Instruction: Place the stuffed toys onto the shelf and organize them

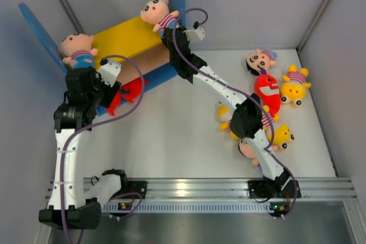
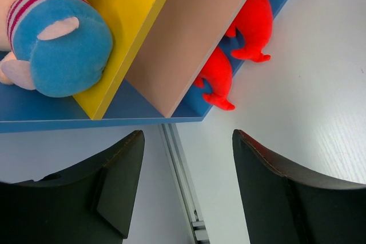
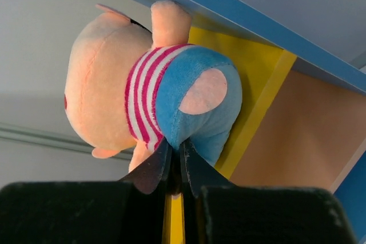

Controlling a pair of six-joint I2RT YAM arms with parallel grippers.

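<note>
White surface (image 1: 171, 135), with the shelf (image 1: 128, 37) at its far left: blue side panels, yellow upper board, tan lower board.

On the yellow board, two pink-faced dolls in pink-striped shirts and blue bottoms: left doll (image 1: 77, 50) at the left end, right doll (image 1: 158, 13) at the right end, touching the blue panel. Under the tan board, red plush (image 2: 254, 21) against the blue; one toy or two, impossible to tell.

Loose on the surface at the right, well apart from the shelf, a cluster. Black-haired doll (image 1: 260, 61) farthest back. Red monster (image 1: 267, 92) with white teeth just beside it. Yellow toy (image 1: 295, 84) in a striped shirt next to the monster. Second yellow toy (image 1: 281, 135) nearer the arm bases. Partly hidden under the right arm (image 1: 229, 92), a yellow scrap (image 1: 223, 112) and a pink head (image 1: 247, 150). At least six toys there; exact count hidden.

Left pincer (image 2: 189, 187): released, fingers wide apart, nothing between them, just before the shelf's left end, near the left doll.

Right pincer (image 3: 174, 167): clenched, tips together and pressed to the right doll's blue bottom; any fabric pinched or not, cannot tell.
</note>
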